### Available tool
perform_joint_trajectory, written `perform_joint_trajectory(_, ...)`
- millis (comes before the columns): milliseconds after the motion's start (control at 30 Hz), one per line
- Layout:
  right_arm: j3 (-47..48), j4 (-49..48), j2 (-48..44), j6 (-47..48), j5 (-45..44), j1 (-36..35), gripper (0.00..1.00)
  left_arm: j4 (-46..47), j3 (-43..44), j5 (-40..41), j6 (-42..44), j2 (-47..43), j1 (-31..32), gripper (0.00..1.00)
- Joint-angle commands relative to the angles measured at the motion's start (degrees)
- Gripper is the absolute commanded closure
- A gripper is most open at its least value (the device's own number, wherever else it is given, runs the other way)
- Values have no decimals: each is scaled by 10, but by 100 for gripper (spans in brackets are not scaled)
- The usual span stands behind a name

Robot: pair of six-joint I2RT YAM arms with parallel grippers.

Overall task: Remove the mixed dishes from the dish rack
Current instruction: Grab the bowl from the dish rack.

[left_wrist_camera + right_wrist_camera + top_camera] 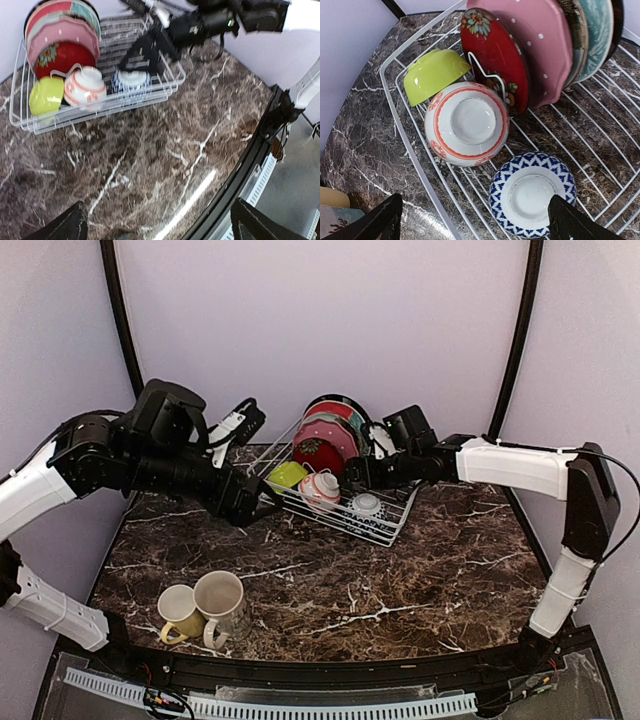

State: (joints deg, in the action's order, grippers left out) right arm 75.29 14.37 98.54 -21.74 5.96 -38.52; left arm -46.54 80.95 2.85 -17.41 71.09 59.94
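The white wire dish rack stands at the back middle of the table. In it stand a red plate, a pink plate and a pale-green plate, all on edge. A lime bowl, a red-and-white bowl and a blue-and-white bowl lie in front of them. A yellow mug and a beige mug stand on the table at the front left. My left gripper is open over bare table, left of the rack. My right gripper hangs open above the bowls, holding nothing.
The tabletop is dark brown marble with a black raised edge along the near side. Purple walls close in the back and both sides. The right arm reaches across the back right toward the rack.
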Motion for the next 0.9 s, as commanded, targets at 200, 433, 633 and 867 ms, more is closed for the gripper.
perform_joint_trajectory(200, 240, 159, 158, -9, -90, -67, 4, 135, 105, -26, 80, 53, -138, 1)
perform_joint_trajectory(433, 339, 192, 232, -2, -110, -84, 14, 212, 43, -46, 77, 45, -228, 1)
perform_joint_trajectory(633, 388, 204, 282, -4, -133, -86, 14, 227, -9, -70, 76, 35, -275, 1)
perform_joint_trajectory(867, 445, 209, 337, 12, -154, -87, 14, 255, -55, -88, 72, 26, -300, 1)
